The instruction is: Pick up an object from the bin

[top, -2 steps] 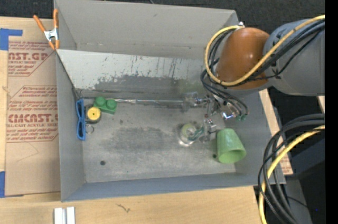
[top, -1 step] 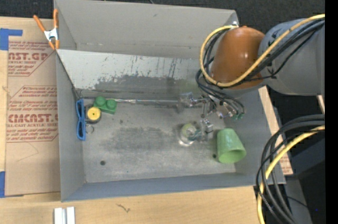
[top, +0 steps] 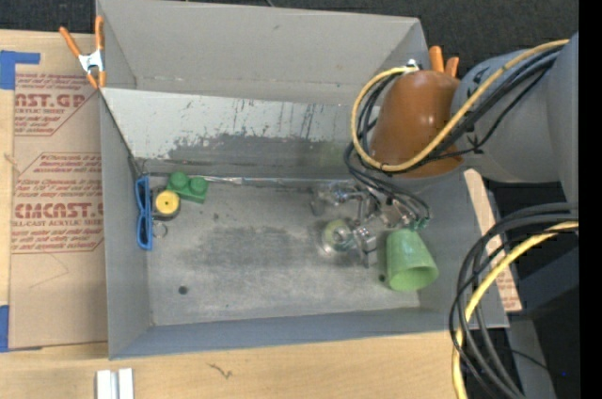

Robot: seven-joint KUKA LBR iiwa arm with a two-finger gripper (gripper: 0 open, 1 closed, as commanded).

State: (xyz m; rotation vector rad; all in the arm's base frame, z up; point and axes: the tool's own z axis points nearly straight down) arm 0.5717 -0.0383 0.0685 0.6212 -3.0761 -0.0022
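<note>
Blue glasses, a yellow disc and a green block lie far left in the bin, well apart from the claw, whose grip I cannot tell, low at the right beside a tipped pale-green cup and a small clear ball.

You've got soft, even light over the bin, looks like it comes from above. Back wall is the brightest bit, the floor goes duller near the right edge where the arm throws a faint shadow. Little shine on top of the orange cover.
</note>
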